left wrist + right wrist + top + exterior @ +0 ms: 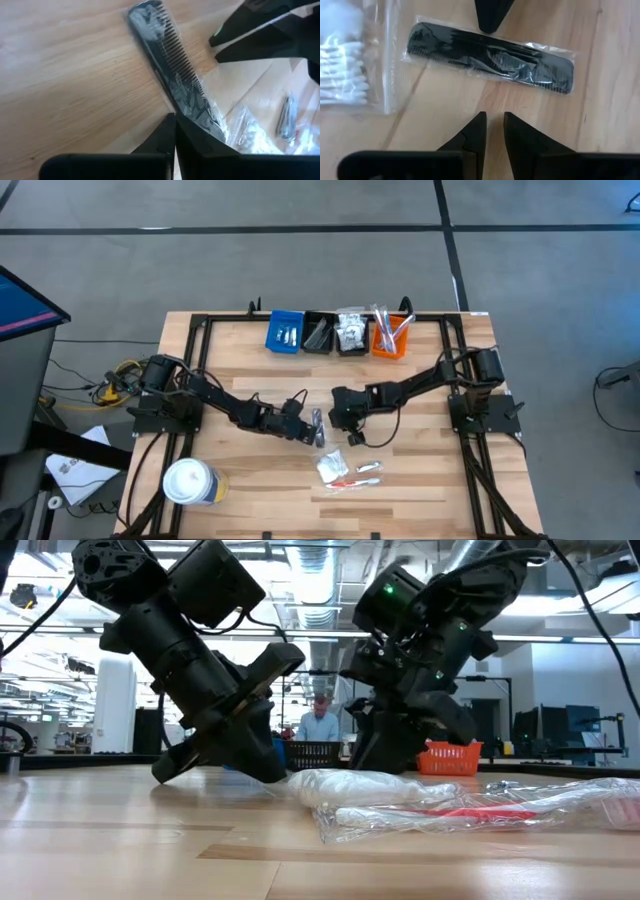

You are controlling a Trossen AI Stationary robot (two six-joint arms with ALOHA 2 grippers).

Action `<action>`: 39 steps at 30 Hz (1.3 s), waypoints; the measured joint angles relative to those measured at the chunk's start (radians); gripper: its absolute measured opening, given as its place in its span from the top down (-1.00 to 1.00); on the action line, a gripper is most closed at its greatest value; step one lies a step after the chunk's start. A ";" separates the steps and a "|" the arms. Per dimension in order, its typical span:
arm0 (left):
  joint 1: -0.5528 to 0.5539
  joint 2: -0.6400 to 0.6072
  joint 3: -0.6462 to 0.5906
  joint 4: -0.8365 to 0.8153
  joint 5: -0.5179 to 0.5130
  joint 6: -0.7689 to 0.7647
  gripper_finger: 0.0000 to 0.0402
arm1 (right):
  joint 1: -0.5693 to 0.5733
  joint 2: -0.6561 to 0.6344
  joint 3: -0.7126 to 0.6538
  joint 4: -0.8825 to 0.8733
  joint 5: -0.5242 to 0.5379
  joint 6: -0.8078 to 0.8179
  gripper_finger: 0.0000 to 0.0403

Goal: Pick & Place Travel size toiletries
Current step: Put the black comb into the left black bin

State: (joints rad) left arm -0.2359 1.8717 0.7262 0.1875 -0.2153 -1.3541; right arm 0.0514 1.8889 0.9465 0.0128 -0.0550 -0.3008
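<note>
Nearest the front edge of the table [250,360] stands a large white tub [190,483] with a yellow label, off to the left and not part of the job. Just right of it, near the middle, lie loose toiletries: a crinkled clear sachet of white cotton swabs [331,468], and a slim red toothbrush [347,483] sealed in glossy film.

Beyond these, the two grippers meet over a black comb [490,51] in a clear wrapper, lying flat on the pale wood. The left gripper [175,131] has its dark fingers pressed together with no gap, right at one long edge of the comb; from its wrist view the wrapper's edge seems pinned at the tips, though whether it is truly gripped is hard to tell. This looks like a touch at the side, since a flat comb offers little to grab. The right gripper [494,125] hovers just beside the comb's long edge with a narrow gap between its fingers, holding nothing.

At the far edge sit four small bins in a row: blue [285,332], two black [335,333], and orange [390,338], sorted goods already inside.
</note>
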 joint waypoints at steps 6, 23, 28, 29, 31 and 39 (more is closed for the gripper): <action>-0.006 -0.007 -0.002 0.002 -0.070 0.144 1.00 | 0.001 0.001 0.000 0.008 0.016 -0.021 0.70; -0.032 -0.048 -0.022 0.067 -0.237 0.438 1.00 | 0.026 0.001 -0.007 0.066 0.060 0.050 0.70; -0.036 -0.046 -0.024 0.111 -0.314 0.662 1.00 | 0.031 0.001 -0.007 0.062 0.059 0.055 0.70; -0.041 -0.046 -0.024 0.131 -0.338 0.689 1.00 | 0.033 0.001 -0.007 0.061 0.059 0.057 0.70; -0.057 -0.046 -0.023 0.185 -0.358 0.761 1.00 | 0.033 0.001 -0.007 0.060 0.059 0.058 0.70; -0.083 -0.048 -0.026 0.256 -0.338 0.851 1.00 | 0.033 0.001 -0.007 0.047 0.056 0.058 0.70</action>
State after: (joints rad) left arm -0.3185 1.8235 0.7000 0.4437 -0.5528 -0.5034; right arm 0.0849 1.8896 0.9394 0.0597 0.0010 -0.2428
